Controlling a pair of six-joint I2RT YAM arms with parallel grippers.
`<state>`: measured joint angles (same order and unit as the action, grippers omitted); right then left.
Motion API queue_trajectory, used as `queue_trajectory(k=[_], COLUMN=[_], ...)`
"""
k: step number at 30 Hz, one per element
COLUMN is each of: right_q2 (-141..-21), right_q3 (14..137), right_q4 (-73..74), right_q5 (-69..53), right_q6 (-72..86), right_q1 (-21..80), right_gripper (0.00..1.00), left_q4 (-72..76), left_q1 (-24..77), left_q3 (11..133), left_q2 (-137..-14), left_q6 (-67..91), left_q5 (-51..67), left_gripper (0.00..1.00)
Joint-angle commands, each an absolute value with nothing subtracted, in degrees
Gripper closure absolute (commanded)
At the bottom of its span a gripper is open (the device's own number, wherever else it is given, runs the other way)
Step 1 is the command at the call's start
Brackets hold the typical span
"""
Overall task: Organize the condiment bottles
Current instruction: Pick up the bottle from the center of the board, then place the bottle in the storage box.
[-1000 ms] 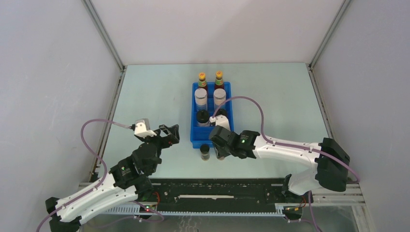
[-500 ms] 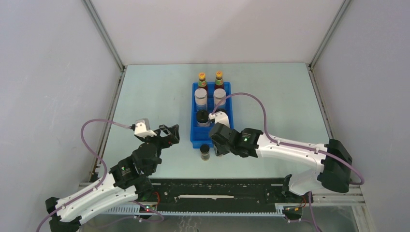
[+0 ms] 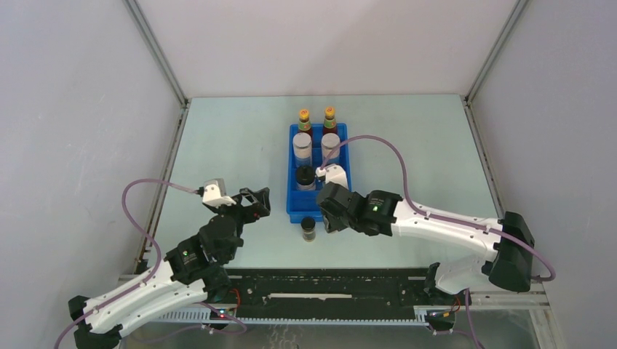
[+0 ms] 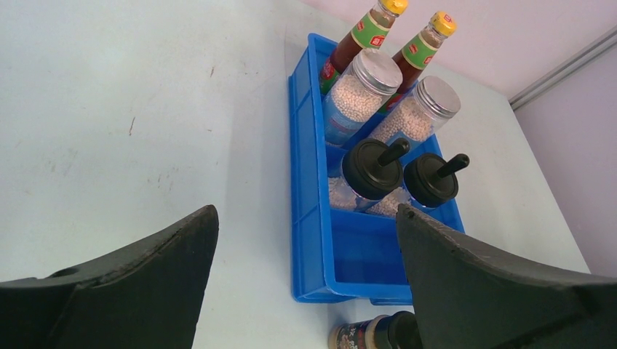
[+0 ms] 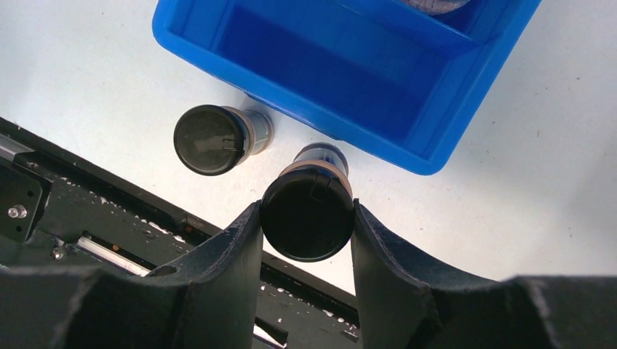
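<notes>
Pale blue-green tabletop, closed in by white panels on three sides, carries a blue compartmented plastic tray [image 3: 292, 190] at the middle of the overhead view. The tray's uppermost compartment holds a pair of red sauce bottles with yellow caps [image 4: 354, 45]. The next compartment down holds two clear grey-lidded jars with blue labels [image 4: 358, 96], and below those stand two pale jars with black spouted lids [image 4: 372, 170], all of them upright. One tiny dark jar with a black cap [image 3: 308, 228] stands on the table just below the tray's bottom wall. The right gripper [image 5: 308, 218] is clamped on the cap of a second tiny dark jar [image 5: 305, 203], one finger pressed to each side. This jar sits at the centre of the right wrist view, just right of the free jar and close to the tray's outer wall; its base is lifted clear of the table. The left gripper [image 3: 257, 198] hovers left of the tray's lower corner, apart from it, jaws spread wide and holding nothing
</notes>
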<state>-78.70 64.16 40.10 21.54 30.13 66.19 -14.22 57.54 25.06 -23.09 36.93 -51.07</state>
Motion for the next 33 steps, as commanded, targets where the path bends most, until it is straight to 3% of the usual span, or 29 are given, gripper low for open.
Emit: queue_trajectory(k=[1,33], right_q2=[-76.0,-76.5], right_q3=[67.8,76.1], right_q4=[41.9,48.5], right_q5=[23.1,25.0], right_q6=[29.8,28.9], right_q1=[66.8,67.7], right_gripper=[1.0,1.0], left_q4=[-12.6,-12.3], left_q1=[58.0,58.3], left_q3=[25.2,24.5], left_q2=[-23.3,-22.4], left_q6=[35.9,35.6], left_q5=[-53.3,-53.4], left_gripper=[0.05,0.05])
